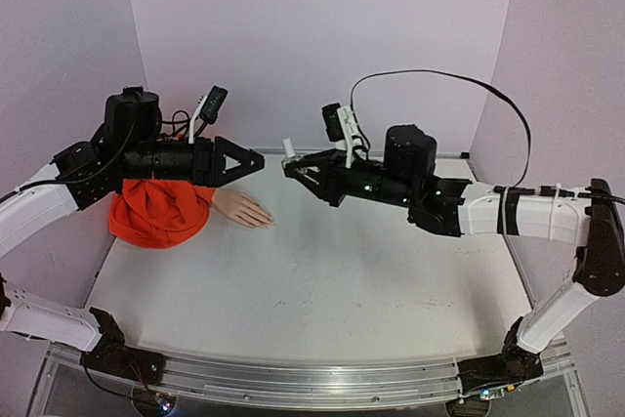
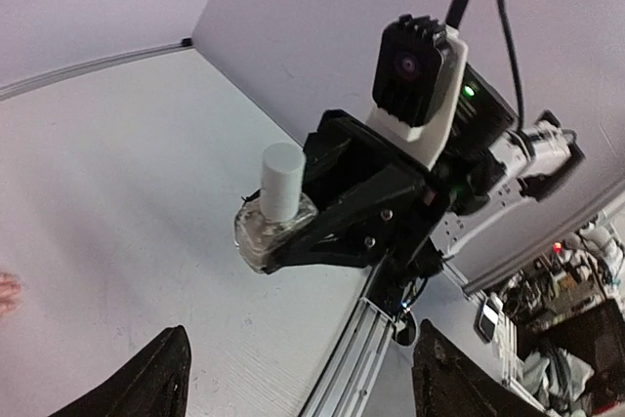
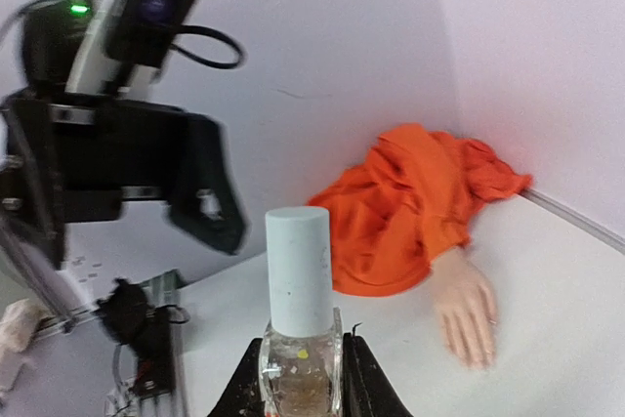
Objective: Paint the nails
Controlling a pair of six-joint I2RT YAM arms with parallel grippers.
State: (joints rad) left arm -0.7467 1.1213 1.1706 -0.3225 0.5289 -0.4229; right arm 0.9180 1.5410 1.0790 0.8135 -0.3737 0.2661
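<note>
A pale peach mannequin hand (image 1: 244,210) with an orange cloth sleeve (image 1: 158,210) lies flat at the table's left; it also shows in the right wrist view (image 3: 471,312). Its nails are too small to make out. My right gripper (image 1: 294,168) is shut on a small clear bottle (image 3: 299,374) with a pale cap (image 3: 299,266), held upright above the table; the bottle also shows in the left wrist view (image 2: 270,231). My left gripper (image 1: 256,160) is open and empty, hovering above the sleeve and pointing at the bottle; its fingertips (image 2: 161,378) frame the left wrist view.
Purple walls close the back and both sides. A metal rail (image 1: 312,378) runs along the table's near edge. The white tabletop (image 1: 322,280) stretches between the arms.
</note>
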